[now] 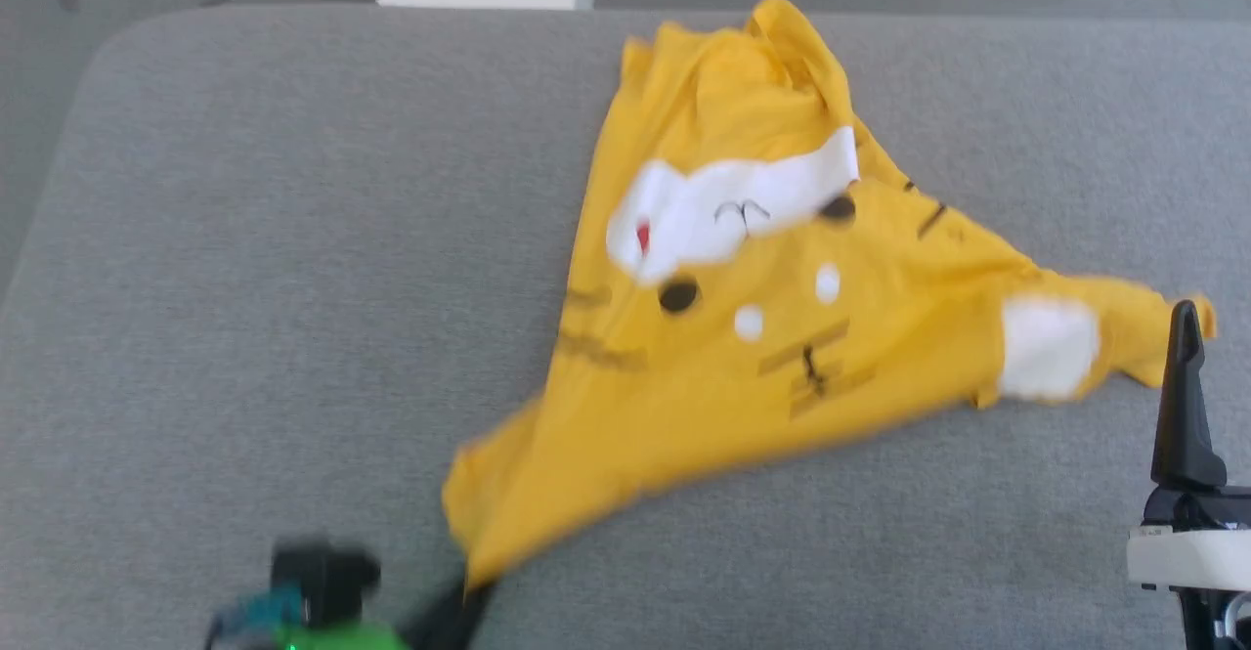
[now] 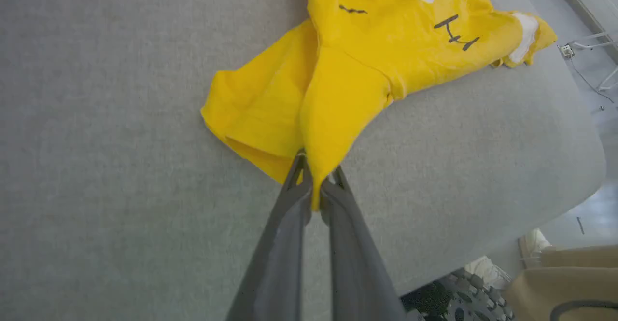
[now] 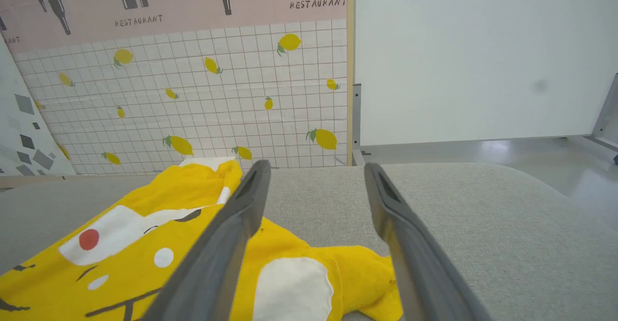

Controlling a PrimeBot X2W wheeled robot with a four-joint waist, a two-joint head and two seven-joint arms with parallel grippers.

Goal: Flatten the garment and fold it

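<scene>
Desk (image 1: 244, 269): grey felt top, rounded corners, broad and flat.
Back wall (image 3: 193, 104): white grid tiles dotted with lemons, with a pink "RESTAURANT" band (image 3: 169, 2) of bottle prints above.
White panel (image 3: 483, 55): plain, bright.
Floor (image 3: 540, 152): pale grey, glossy, catching light.

Head view: L gripper (image 1: 461, 609) blurred, cut by btm edge; shirt (image 1: 743, 357) corner next to it blurred too. R gripper (image 1: 1186, 386) cut at btm-right. L wrist view: shirt top cut off. R wrist view: shirt cut at btm-left.
</scene>
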